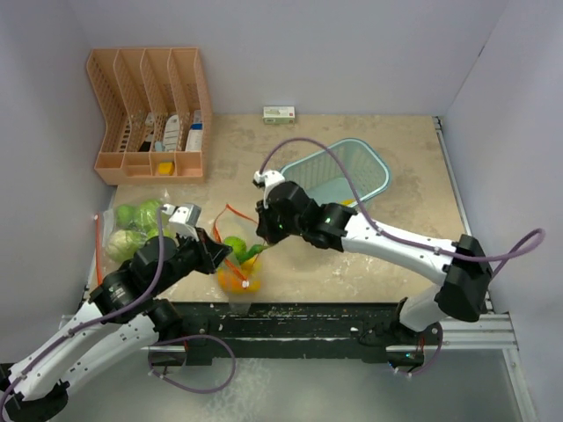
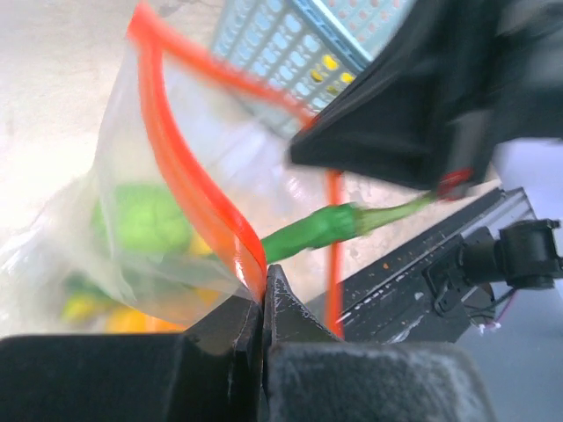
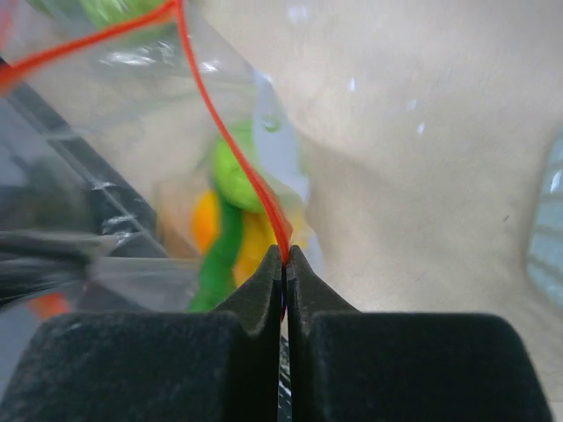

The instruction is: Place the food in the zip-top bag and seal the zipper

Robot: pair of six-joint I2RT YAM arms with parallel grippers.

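A clear zip-top bag (image 1: pixel 236 255) with a red zipper hangs open between my two grippers near the table's front edge. Inside are a green fruit (image 1: pixel 234 244), yellow and orange fruits (image 1: pixel 237 281) and a thin green chili (image 2: pixel 321 229). My left gripper (image 1: pixel 214 249) is shut on the bag's red zipper rim (image 2: pixel 198 189). My right gripper (image 1: pixel 264 234) is shut on the opposite zipper rim (image 3: pixel 237 149). The green and yellow food (image 3: pixel 233 211) shows through the plastic in the right wrist view. Two pale-green cabbages (image 1: pixel 130 230) lie under clear plastic at the left.
An orange desk organiser (image 1: pixel 149 114) stands at the back left. A teal mesh basket (image 1: pixel 347 171) lies behind the right arm and shows in the left wrist view (image 2: pixel 290 44). A small white-and-green box (image 1: pixel 279 112) sits at the back wall. The black rail (image 1: pixel 308 316) runs along the front edge.
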